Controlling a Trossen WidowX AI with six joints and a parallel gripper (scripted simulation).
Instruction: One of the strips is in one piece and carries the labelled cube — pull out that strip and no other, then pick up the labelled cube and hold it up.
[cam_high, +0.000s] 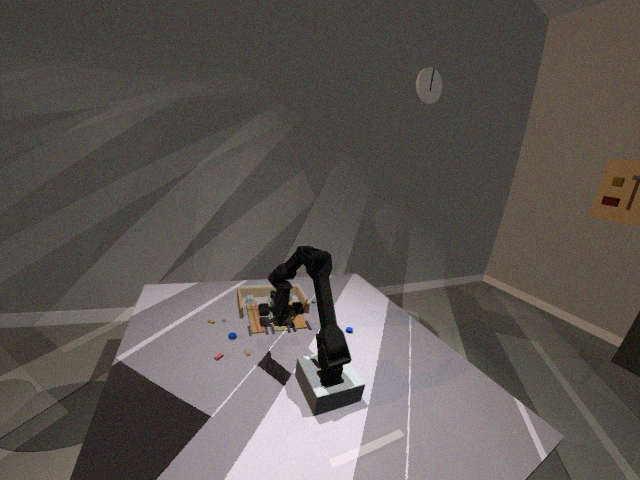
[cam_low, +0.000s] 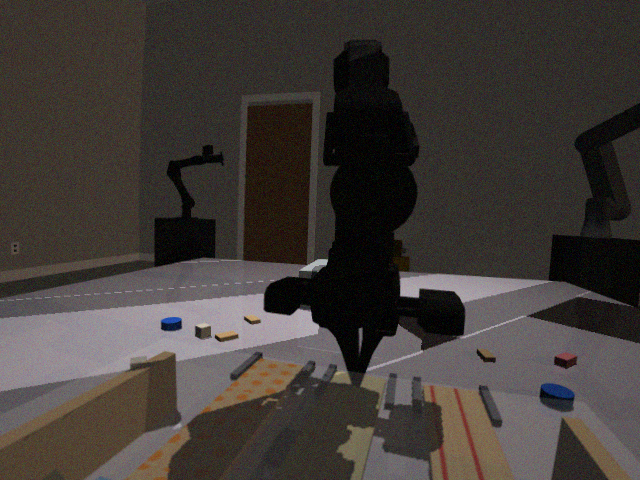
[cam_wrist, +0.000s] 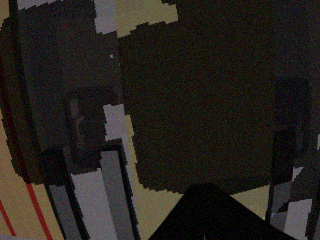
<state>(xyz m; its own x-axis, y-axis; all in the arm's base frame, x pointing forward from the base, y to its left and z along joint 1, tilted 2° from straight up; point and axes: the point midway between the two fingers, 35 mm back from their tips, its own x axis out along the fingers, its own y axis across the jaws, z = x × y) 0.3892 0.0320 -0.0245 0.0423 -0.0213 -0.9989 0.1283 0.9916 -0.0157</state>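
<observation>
My gripper (cam_high: 282, 323) (cam_low: 356, 378) (cam_wrist: 201, 193) points down with its fingers shut. The tips are at the near end of the plain yellow strip (cam_low: 372, 383) (cam_wrist: 145, 14), over its middle; I cannot see anything between them. The red-striped strip (cam_high: 254, 317) (cam_low: 448, 413) (cam_wrist: 15, 202) lies to one side and the orange-dotted strip (cam_high: 301, 323) (cam_low: 273, 370) to the other. A pale teal cube (cam_high: 250, 299) stands at the far end of the red-striped strip. The arm mostly hides the far end of the yellow strip, and no label can be read.
Wooden walls (cam_high: 268, 289) (cam_low: 124, 403) stand around the strips' far end. Dark guide rails (cam_low: 490, 405) (cam_wrist: 114, 190) flank the strips. Blue discs (cam_high: 232, 335) (cam_low: 171, 323), a red block (cam_high: 218, 356) (cam_low: 565, 360) and small tan pieces (cam_high: 247, 352) (cam_low: 226, 336) lie on the table outside.
</observation>
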